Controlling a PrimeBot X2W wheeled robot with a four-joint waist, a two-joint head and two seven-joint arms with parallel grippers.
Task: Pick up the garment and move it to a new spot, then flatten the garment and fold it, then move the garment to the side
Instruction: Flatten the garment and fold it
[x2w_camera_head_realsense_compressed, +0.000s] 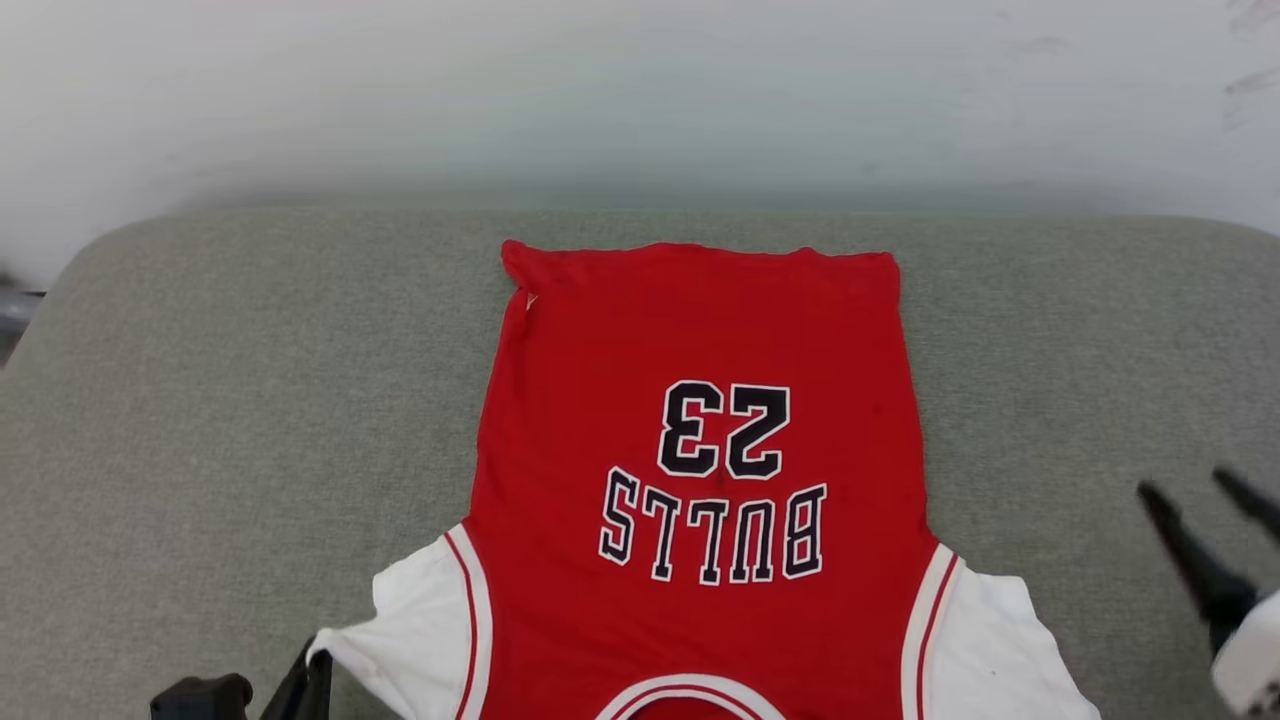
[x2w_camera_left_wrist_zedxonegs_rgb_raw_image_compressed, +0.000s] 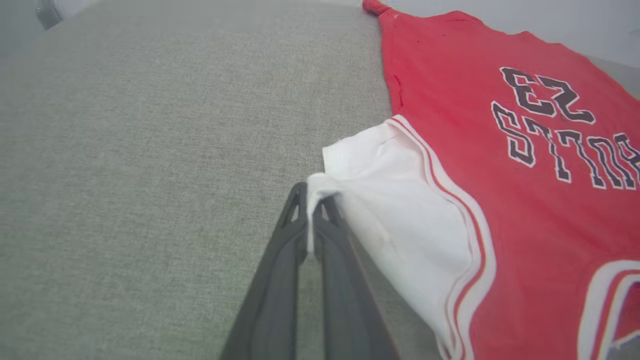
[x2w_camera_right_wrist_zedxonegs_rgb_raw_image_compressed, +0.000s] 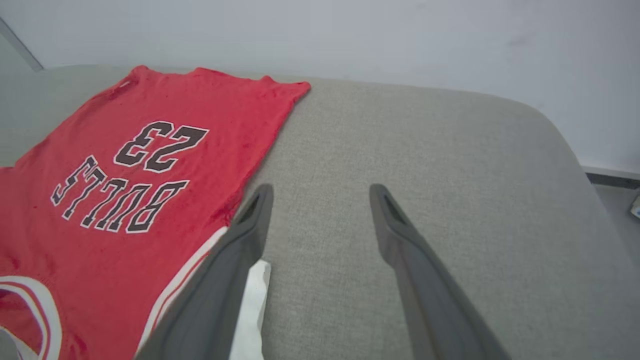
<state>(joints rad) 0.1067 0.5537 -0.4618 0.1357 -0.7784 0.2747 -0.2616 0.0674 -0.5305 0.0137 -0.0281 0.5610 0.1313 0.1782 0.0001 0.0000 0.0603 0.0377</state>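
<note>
The garment (x2w_camera_head_realsense_compressed: 700, 330) is a red T-shirt with white sleeves, lying spread flat on a grey cushioned surface (x2w_camera_head_realsense_compressed: 200, 400). Its hem is far from me and its collar near; "BULLS 23" reads upside down. At the lower left my left gripper (x2w_camera_head_realsense_compressed: 312, 668) is shut on the tip of the white left sleeve (x2w_camera_left_wrist_zedxonegs_rgb_raw_image_compressed: 390, 200); in the left wrist view my left gripper (x2w_camera_left_wrist_zedxonegs_rgb_raw_image_compressed: 312, 196) pinches a fold of white cloth. My right gripper (x2w_camera_head_realsense_compressed: 1185, 483) stands open to the right of the garment (x2w_camera_right_wrist_zedxonegs_rgb_raw_image_compressed: 200, 100). In the right wrist view my right gripper (x2w_camera_right_wrist_zedxonegs_rgb_raw_image_compressed: 321, 192) holds nothing, and the other white sleeve (x2w_camera_right_wrist_zedxonegs_rgb_raw_image_compressed: 252, 310) lies just under its left finger.
A pale wall (x2w_camera_head_realsense_compressed: 640, 100) rises behind the cushion's far edge. The cushion's rounded corner and a strip of floor (x2w_camera_right_wrist_zedxonegs_rgb_raw_image_compressed: 617, 200) show at the far right. Bare grey fabric extends on both sides of the garment.
</note>
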